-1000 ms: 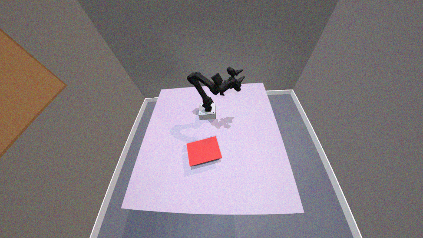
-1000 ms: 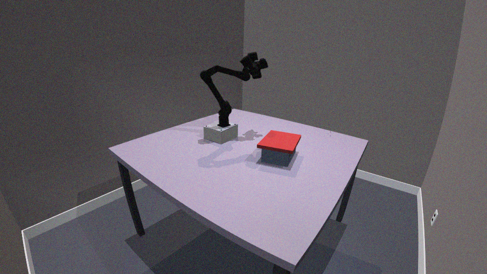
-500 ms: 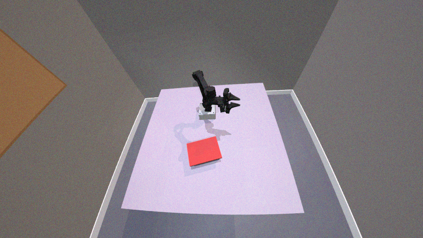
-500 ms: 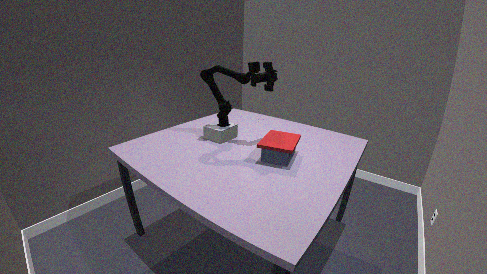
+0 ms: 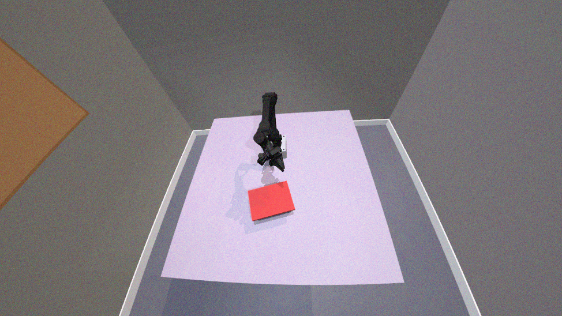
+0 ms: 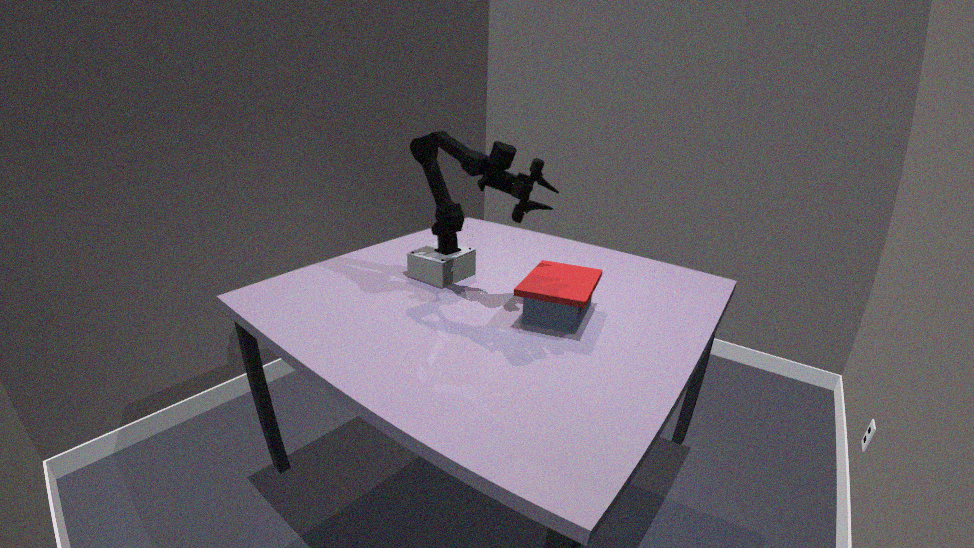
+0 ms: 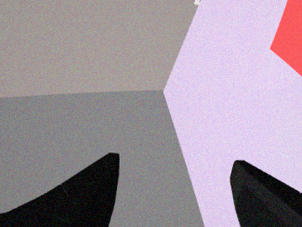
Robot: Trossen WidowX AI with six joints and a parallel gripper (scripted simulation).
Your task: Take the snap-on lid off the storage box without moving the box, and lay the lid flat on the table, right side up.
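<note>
The red lid [image 5: 270, 200] [image 6: 561, 280] [image 7: 292, 33] lies flat on top of the storage box [image 6: 553, 314] and overhangs its walls. The box is dark blue-grey and stands on the table [image 5: 333, 235] [image 6: 435, 368] [image 7: 249, 103]. Only a corner of the lid shows in the wrist view, at the upper right. My gripper [image 6: 555, 199] [image 7: 177, 167] is partly open and empty. In the exterior view it is high above the table, above the lid's level and towards the arm's base, touching nothing.
The arm's pale base block [image 5: 284, 147] [image 6: 442, 267] stands on the table behind the box. The table's edge and a corner show in the wrist view. Grey walls surround the table, and an orange-brown panel [image 5: 31, 117] is at the left in the top view.
</note>
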